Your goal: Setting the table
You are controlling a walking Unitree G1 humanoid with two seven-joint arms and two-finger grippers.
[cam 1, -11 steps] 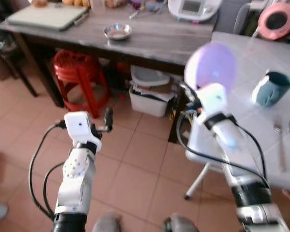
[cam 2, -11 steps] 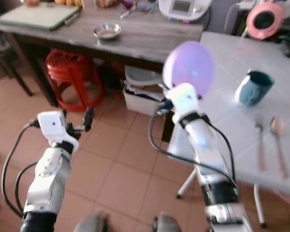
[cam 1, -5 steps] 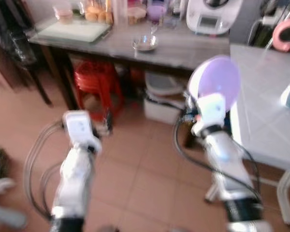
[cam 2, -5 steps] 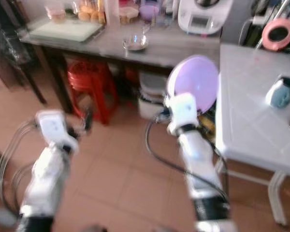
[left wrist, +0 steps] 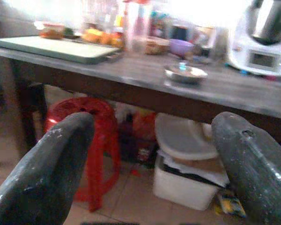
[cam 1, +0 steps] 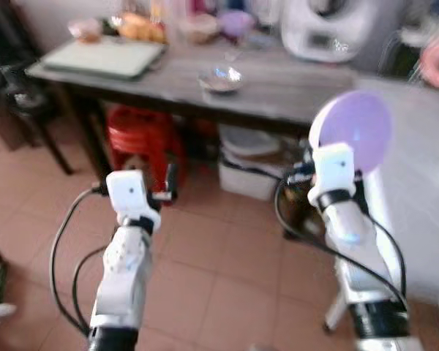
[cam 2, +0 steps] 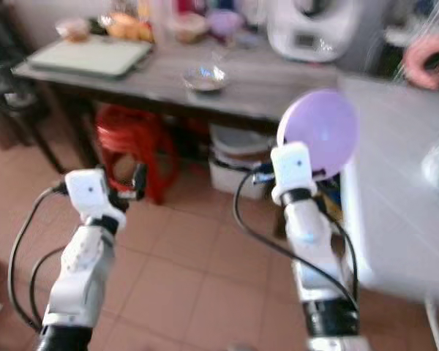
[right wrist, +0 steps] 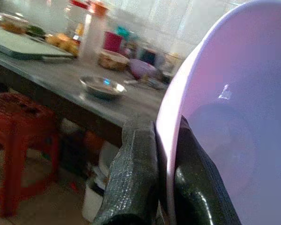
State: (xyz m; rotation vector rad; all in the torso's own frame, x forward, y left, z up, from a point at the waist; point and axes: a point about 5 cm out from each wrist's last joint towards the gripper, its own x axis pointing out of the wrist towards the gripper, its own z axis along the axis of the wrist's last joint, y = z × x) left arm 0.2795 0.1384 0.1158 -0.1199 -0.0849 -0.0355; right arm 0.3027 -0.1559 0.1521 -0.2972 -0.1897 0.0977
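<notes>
We pinch the purple plate (right wrist: 234, 122) by its rim in our right gripper (right wrist: 152, 187), probably light, stiff plastic; left gripper (left wrist: 150, 164) fingers wide open, empty.

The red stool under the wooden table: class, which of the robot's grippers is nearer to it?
Left. The left gripper, jaws open, hangs just in front of the red stool. The right gripper, holding the purple plate, is far off by the white table.

We see soft motion blur across both eye views — worst at the far right, where the white table (cam 1: 417, 183) washes out in glare. Daylight floods from the far wall; shadow pools under the wooden table (cam 1: 278, 88). Wrist views — bright, mildly blurred.
</notes>
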